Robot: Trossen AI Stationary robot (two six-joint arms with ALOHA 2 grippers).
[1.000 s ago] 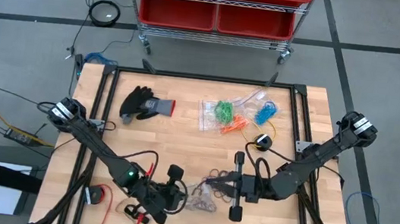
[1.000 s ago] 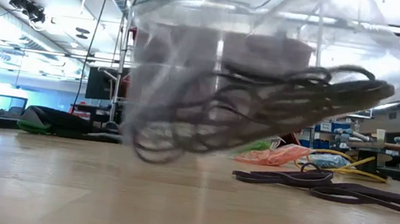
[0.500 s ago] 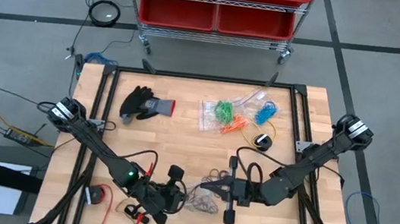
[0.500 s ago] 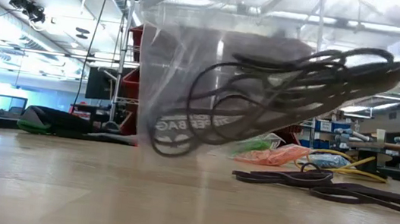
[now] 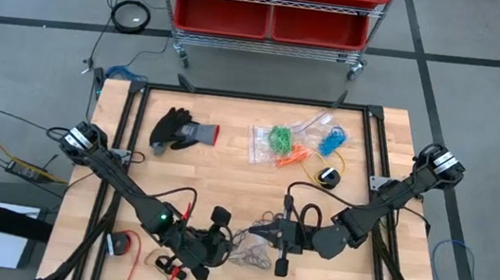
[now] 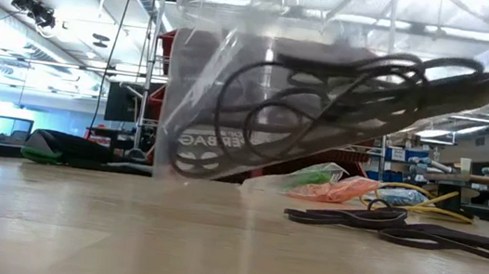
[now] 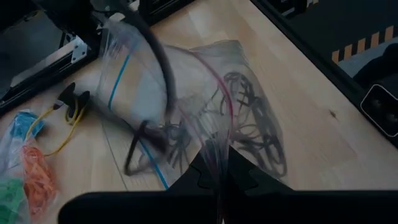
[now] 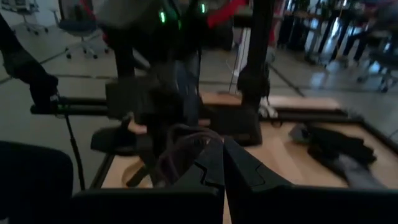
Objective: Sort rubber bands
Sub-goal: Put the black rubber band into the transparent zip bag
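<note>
A clear zip bag (image 5: 253, 251) with black rubber bands (image 6: 343, 93) inside hangs near the table's front edge, between my two grippers. My left gripper (image 5: 224, 243) is shut on the bag's rim. My right gripper (image 5: 264, 235), also shut, stands just right of the bag's mouth with a black rubber band (image 7: 163, 81) hanging from it. More black bands (image 6: 392, 226) lie loose on the table. Small bags of green (image 5: 279, 140), orange (image 5: 294, 155) and blue (image 5: 331, 142) bands lie at the back. My left gripper pinches the bag's zip rim (image 7: 216, 155), at the pink strip, between its two fingers, coming slantwise from the table's left. The bag hangs below, its lower part near the table. My right gripper comes level from the table's right. A long black band (image 7: 140, 149) hangs slack from it into the bag's mouth; the place of contact is blurred.
A black glove (image 5: 180, 129) lies at the back left. A yellow cable with a dark plug (image 5: 329, 176) lies at the right. A red-and-black object (image 5: 127, 244) sits at the front left. A cart with red bins (image 5: 271, 4) stands behind the table.
My right gripper has gone down and toward the table's left, closer to the bag, staying shut. The bag has swung in my left gripper's hold, and the black bands inside have slid toward one side.
</note>
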